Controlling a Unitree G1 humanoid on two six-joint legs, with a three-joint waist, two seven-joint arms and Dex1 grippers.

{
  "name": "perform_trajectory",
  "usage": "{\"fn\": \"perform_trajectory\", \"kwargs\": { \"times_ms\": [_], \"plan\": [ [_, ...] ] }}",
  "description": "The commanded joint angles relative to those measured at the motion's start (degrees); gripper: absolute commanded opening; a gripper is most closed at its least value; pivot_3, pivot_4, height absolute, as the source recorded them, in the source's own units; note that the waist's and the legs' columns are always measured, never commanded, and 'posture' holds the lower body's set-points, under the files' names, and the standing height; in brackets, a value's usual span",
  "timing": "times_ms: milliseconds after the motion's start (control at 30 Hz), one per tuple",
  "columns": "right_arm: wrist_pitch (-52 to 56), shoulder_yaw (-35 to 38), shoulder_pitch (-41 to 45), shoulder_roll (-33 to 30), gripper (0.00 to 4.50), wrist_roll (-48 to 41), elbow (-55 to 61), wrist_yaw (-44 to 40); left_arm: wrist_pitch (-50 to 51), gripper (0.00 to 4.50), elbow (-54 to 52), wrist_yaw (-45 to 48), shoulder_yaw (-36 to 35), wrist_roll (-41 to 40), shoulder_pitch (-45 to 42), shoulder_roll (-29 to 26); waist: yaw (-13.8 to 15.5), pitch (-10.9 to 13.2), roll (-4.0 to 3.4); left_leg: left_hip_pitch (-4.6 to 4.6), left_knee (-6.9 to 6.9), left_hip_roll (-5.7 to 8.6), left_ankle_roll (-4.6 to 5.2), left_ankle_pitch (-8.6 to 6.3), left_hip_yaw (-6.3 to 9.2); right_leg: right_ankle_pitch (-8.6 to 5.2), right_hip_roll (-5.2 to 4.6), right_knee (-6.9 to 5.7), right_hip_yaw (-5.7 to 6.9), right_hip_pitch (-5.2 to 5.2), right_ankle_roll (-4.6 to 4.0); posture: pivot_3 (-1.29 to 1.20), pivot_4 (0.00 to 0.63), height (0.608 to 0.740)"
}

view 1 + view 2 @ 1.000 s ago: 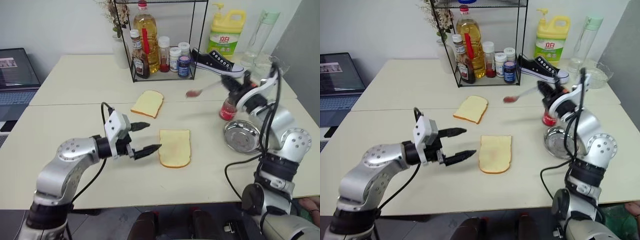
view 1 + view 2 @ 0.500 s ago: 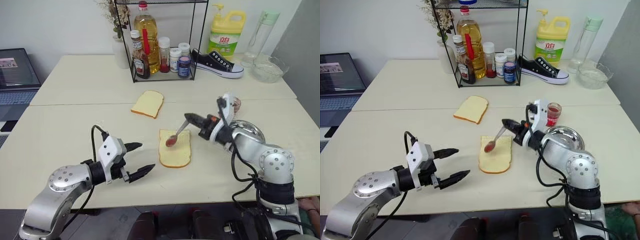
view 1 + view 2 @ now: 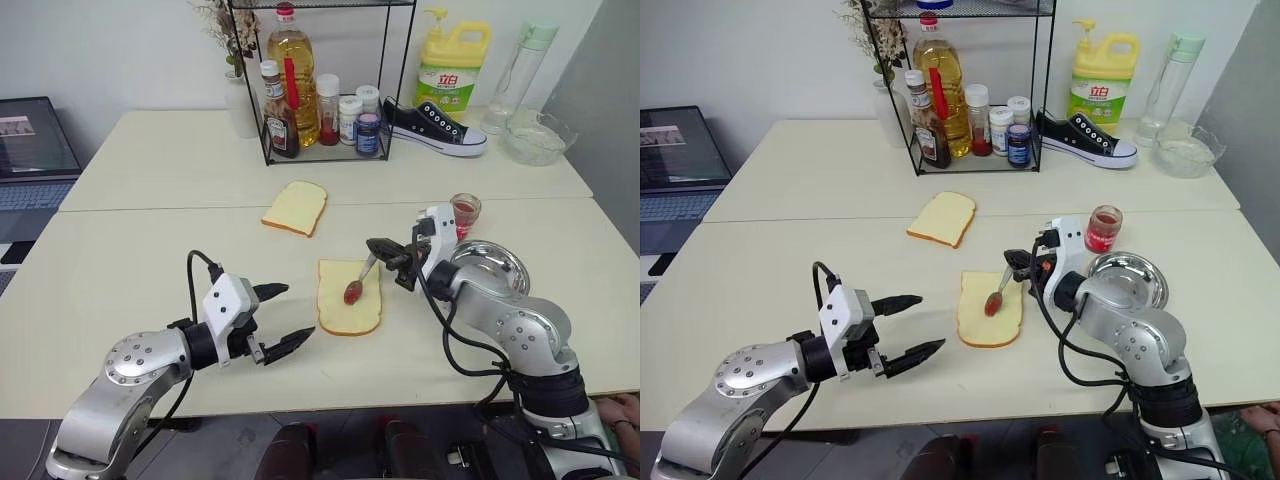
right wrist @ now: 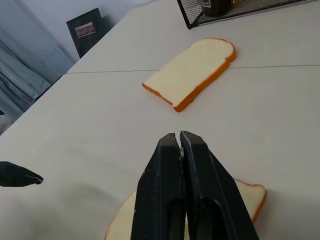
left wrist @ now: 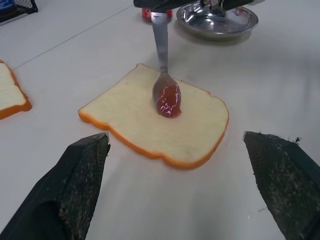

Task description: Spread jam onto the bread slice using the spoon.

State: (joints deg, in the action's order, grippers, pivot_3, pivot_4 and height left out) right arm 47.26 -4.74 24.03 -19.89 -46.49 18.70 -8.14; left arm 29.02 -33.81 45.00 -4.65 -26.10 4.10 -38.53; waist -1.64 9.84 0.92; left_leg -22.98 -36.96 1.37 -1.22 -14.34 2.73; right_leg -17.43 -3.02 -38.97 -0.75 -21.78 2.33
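Near the table's front edge, the left gripper is hovering with its rough black fingers spread wide, holding nothing. Beside it, the soft, pale bread slice is lying flat. Over it, the right gripper is pinching the slim metal spoon, whose bowl of glossy red jam is resting on the slice.

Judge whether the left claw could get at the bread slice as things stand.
Probably yes: the left claw, open, sits beside the bread slice over bare table, though the right claw holds the spoon on it.
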Motion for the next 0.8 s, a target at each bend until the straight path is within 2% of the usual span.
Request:
{"fn": "perform_trajectory", "kwargs": {
  "times_ms": [33,267,467,633,800],
  "plan": [
    [-4.26,-1.33,1.29,-0.33,0.05,5.65,0.65,-3.41,0.48,4.5,-0.66,-0.64,0.26,-0.79,-1.48,0.1,0.0,0.0,0.0,0.0,0.0,0.0,0.0,0.0,0.01,0.0,0.0,0.0,0.01,0.0,0.0,0.0,0.15,0.74],
    [-6.98,-0.75,2.62,0.34,0.05,10.61,-0.41,-7.27,0.63,4.5,-0.22,-0.38,0.24,-1.25,-1.82,-0.2,0.01,0.0,0.0,0.01,0.0,0.0,0.0,0.0,0.01,0.0,0.0,0.0,0.01,0.0,0.0,0.0,0.15,0.74],
    [-6.39,3.46,4.74,0.09,0.05,9.87,-0.47,-9.24,0.35,4.5,1.46,0.29,0.57,-1.4,-3.47,-0.08,0.02,0.0,0.0,0.01,0.0,0.0,0.0,0.0,0.02,0.0,0.0,-0.01,0.03,0.0,0.0,0.0,0.15,0.74],
    [-2.72,9.06,5.57,2.14,0.05,4.32,0.25,-7.91,-0.59,4.5,2.87,1.74,-0.02,-1.38,-3.61,-0.54,-0.01,0.0,0.0,0.01,0.01,0.0,-0.01,0.0,0.02,0.0,0.0,0.0,0.02,0.0,0.0,0.0,0.15,0.74],
    [4.58,16.02,5.28,4.7,0.05,-6.93,0.33,-4.65,-0.9,4.5,3.96,2.61,-0.18,-1.36,-4.54,-0.56,0.01,0.0,0.0,0.0,0.0,0.0,-0.01,0.0,0.02,0.0,-0.01,-0.01,0.01,0.01,0.0,0.0,0.15,0.74]
  ]
}}
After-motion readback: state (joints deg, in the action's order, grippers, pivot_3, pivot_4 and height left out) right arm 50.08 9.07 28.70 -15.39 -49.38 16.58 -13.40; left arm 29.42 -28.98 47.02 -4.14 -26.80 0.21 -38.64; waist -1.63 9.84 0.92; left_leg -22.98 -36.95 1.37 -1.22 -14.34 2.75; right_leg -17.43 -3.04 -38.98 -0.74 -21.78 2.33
